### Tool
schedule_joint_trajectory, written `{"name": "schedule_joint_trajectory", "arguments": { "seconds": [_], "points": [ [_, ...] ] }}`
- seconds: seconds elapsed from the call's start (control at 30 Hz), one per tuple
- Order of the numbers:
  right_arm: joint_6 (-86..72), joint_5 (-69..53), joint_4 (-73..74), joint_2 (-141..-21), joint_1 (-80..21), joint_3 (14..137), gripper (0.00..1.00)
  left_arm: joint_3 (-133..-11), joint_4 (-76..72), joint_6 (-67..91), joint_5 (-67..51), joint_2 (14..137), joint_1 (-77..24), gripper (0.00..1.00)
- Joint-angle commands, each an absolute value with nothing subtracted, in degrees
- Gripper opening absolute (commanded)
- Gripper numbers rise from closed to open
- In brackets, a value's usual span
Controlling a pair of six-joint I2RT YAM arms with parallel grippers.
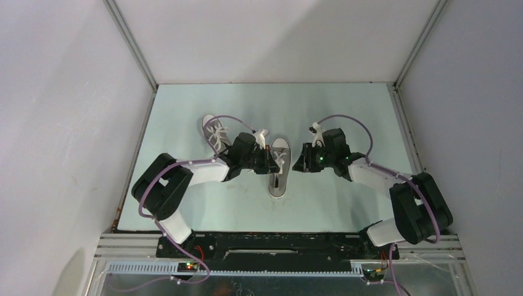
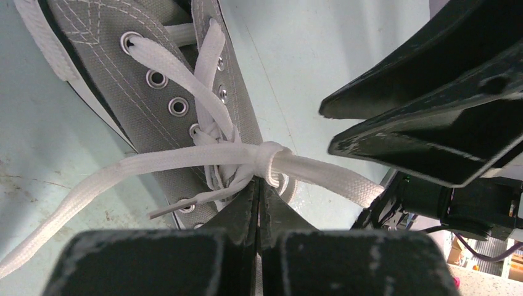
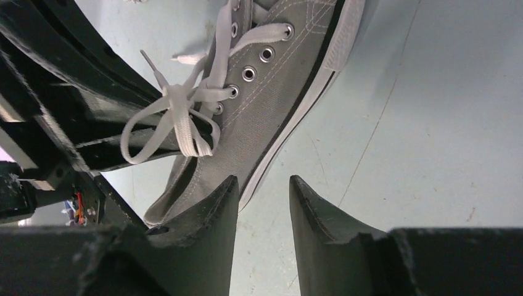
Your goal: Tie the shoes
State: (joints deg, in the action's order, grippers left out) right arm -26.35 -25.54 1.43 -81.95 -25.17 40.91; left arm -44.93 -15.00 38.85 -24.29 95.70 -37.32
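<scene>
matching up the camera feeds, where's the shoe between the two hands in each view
top external: shoe at table centre, toe pointing away from the arm bases.
left wrist: shoe in the upper left, eyelets showing.
right wrist: shoe across the upper middle, angled.
shared landmark: its white lace knot, just off the left hand.

Bright, even light with soft shadows; wrist views sharp up close.

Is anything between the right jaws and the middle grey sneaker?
Nothing visible does: only bare pale green table lies between the right jaws and the grey canvas sneaker. The left jaws sit shut at its far side.
</scene>
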Motion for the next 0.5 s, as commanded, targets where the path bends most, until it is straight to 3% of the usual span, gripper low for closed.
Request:
{"name": "schedule_joint_trajectory", "arguments": {
  "seconds": [0.0, 0.47],
  "points": [
    [-24.8, -27.8, -9.4, -84.3, -26.8, 39.6, 0.39, -45.2, -16.1, 39.4, -25.2, 96.1, -37.0, 0.00],
    [-26.3, -29.3, -17.3, -89.6, -30.1, 39.5, 0.37, -45.4, -15.4, 39.2, -25.3, 95.7, -37.0, 0.00]
  ]
}}
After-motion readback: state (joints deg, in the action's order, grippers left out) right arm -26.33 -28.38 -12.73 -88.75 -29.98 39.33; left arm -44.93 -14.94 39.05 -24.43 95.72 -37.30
